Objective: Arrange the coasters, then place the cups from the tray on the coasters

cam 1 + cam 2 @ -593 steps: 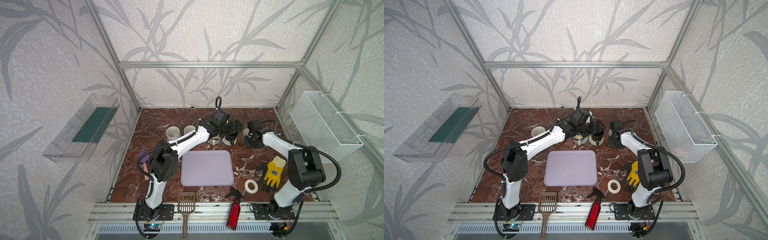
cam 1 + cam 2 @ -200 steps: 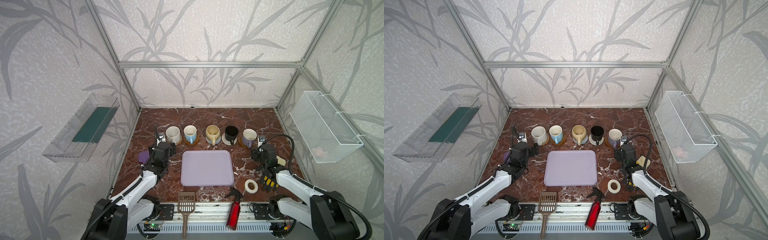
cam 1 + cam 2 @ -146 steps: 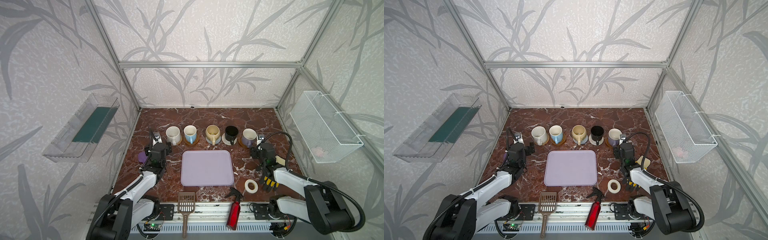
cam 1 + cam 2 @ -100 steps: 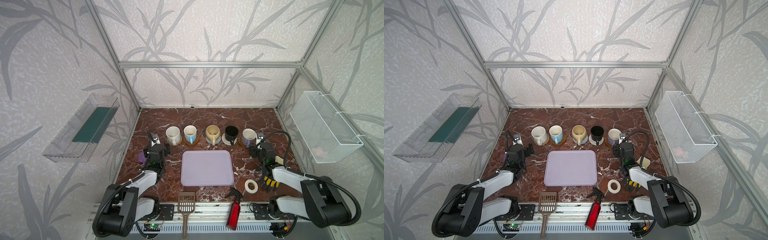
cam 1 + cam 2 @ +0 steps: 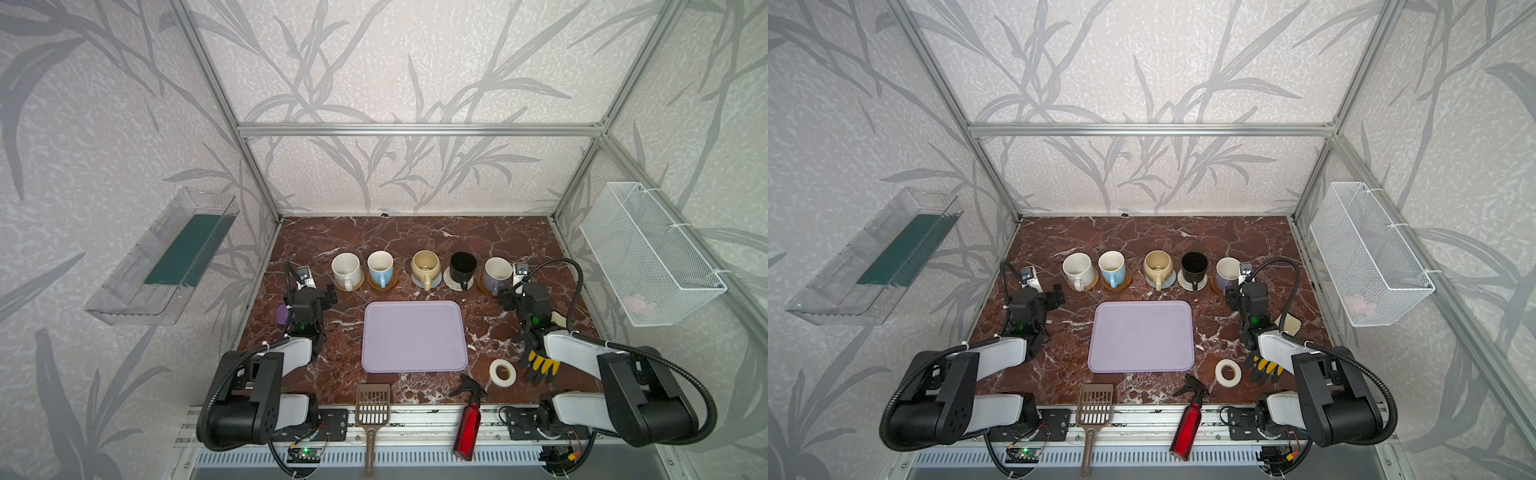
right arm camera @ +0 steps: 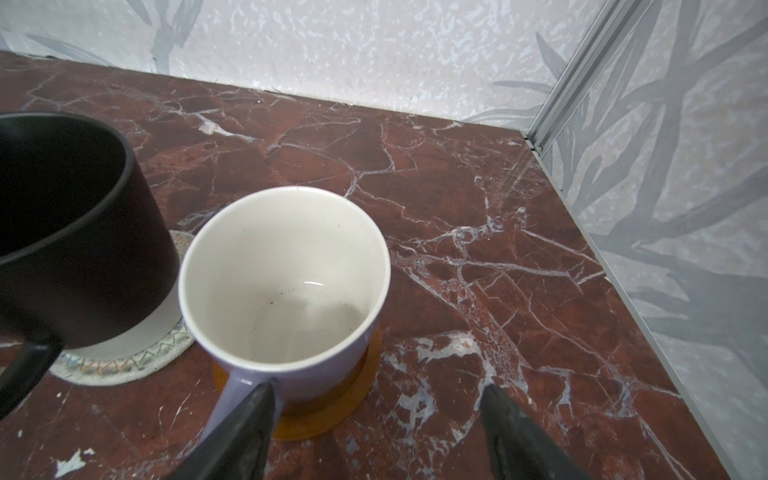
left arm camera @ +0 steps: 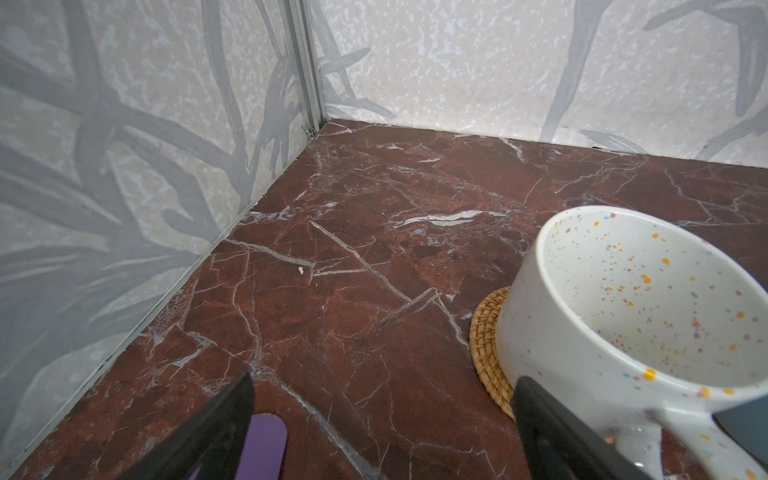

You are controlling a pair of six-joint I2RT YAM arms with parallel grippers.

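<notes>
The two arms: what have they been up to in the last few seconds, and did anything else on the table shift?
The left gripper moved left from over the row of cups to its left end, and the right gripper opened wider near the lavender mug; both are open and empty. The cups sit on their coasters, and the empty tray has not moved.

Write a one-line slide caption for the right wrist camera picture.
A lavender mug on its amber coaster, beside the black mug, framed by the right arm's open fingers.
</notes>
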